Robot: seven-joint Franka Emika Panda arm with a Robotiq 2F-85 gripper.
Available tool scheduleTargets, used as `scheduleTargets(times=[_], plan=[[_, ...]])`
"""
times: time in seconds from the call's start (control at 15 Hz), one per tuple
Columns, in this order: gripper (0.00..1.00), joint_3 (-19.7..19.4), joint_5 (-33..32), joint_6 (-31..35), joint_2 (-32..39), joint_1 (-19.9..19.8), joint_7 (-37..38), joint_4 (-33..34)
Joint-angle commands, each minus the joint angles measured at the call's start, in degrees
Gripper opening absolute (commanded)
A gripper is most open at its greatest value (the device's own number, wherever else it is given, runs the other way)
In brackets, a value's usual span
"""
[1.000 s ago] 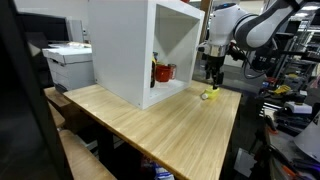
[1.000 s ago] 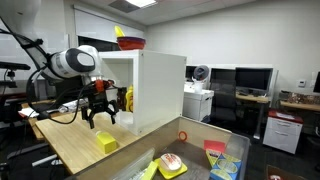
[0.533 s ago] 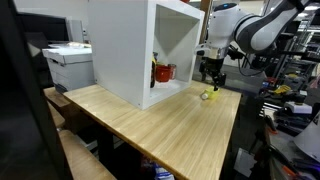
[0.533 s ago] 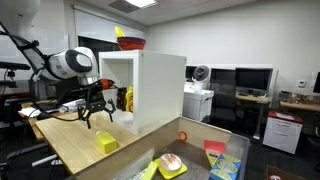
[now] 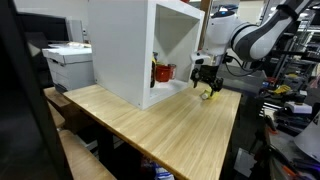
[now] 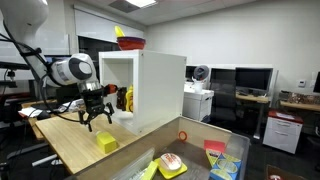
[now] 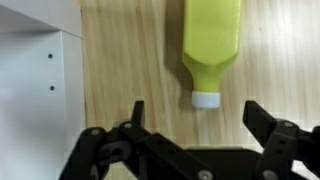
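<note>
My gripper is open and empty, hovering just above the wooden table. A yellow-green bottle with a white cap lies flat on the table straight ahead of the fingertips, cap end toward me. It also shows in both exterior views. In both exterior views the gripper hangs next to the open front of the white box shelf. A corner of that white shelf is at the left in the wrist view.
Red objects sit inside the white shelf, and a red and yellow bowl rests on top of it. A bin of toys stands at the table's end. A white cabinet and office desks surround the table.
The gripper has lowered and shifted a little, still close to the yellow-green bottle. The bottle has not moved.
</note>
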Motion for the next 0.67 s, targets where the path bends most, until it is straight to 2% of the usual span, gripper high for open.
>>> scheduleTargets(times=[0.0, 0.07, 0.13, 0.27, 0.33, 0.4, 0.47, 0.53, 0.6], plan=[[1.0, 0.59, -0.59, 2.37, 4.04, -0.49, -9.36, 1.85], [0.95, 1.08, -0.67, 2.53, 6.86, -0.73, -15.0, 3.43], [0.71, -0.12, -5.53, -1.58, 4.63, 0.21, -9.89, 3.12], [0.7, -0.29, -8.96, -4.15, 4.55, 0.59, -7.43, 3.67], [0.81, -0.21, -10.08, -5.81, 4.59, 0.72, -5.89, 4.03], [0.78, -0.14, -11.32, -7.62, 4.72, 0.78, -3.96, 4.42], [0.84, 0.39, -10.59, -10.48, 5.12, 0.8, -2.88, 5.0], [0.88, 0.85, -9.03, -13.96, 5.34, 0.94, -1.65, 5.63], [0.96, 1.69, -5.08, -18.5, 5.79, 1.14, -1.94, 6.47]])
